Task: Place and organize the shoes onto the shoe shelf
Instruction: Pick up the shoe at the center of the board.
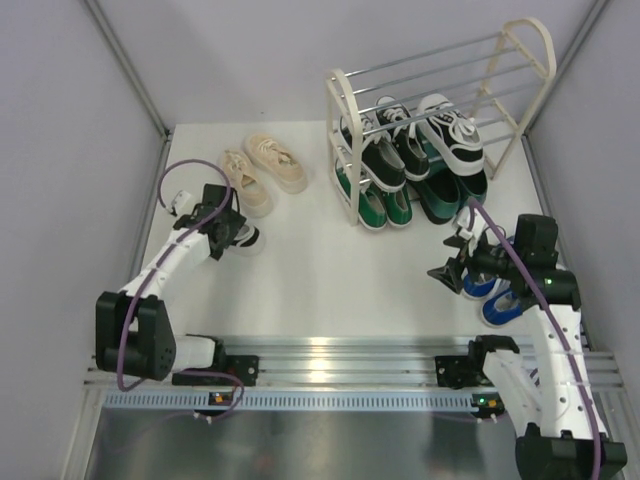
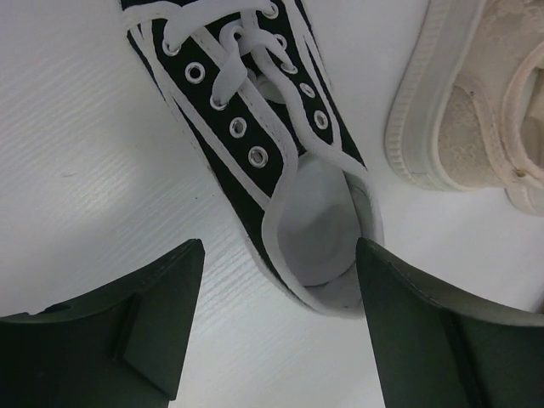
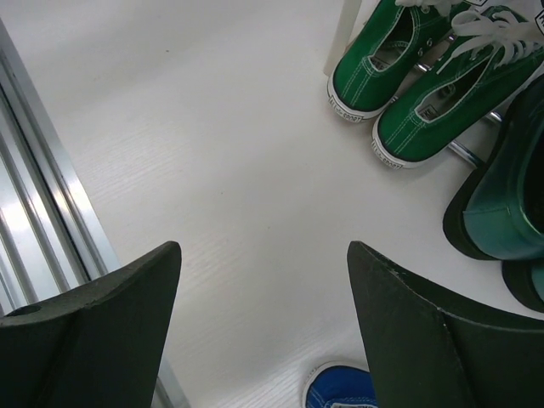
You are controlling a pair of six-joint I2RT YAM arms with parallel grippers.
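A black-and-white striped sneaker [image 2: 255, 127] lies on the white table at the left, and my left gripper [image 2: 279, 248] hangs open over its heel [image 1: 250, 238]. The heel opening sits between the fingers, close to the right one. The pair of cream sneakers [image 1: 265, 170] lies just beyond it. My right gripper [image 3: 263, 246] is open above bare table, with a blue sneaker's toe [image 3: 344, 391] just below it. The blue pair [image 1: 495, 292] sits under that arm. The shoe shelf [image 1: 340, 130] holds black and striped sneakers [image 1: 410, 135], green sneakers [image 3: 382, 59] and dark green loafers [image 3: 510, 187].
A metal rail [image 1: 340, 360] runs along the near edge with both arm bases on it. Grey walls close in the table on the left, the back and the right. The shelf's top rods [image 1: 430, 55] carry nothing.
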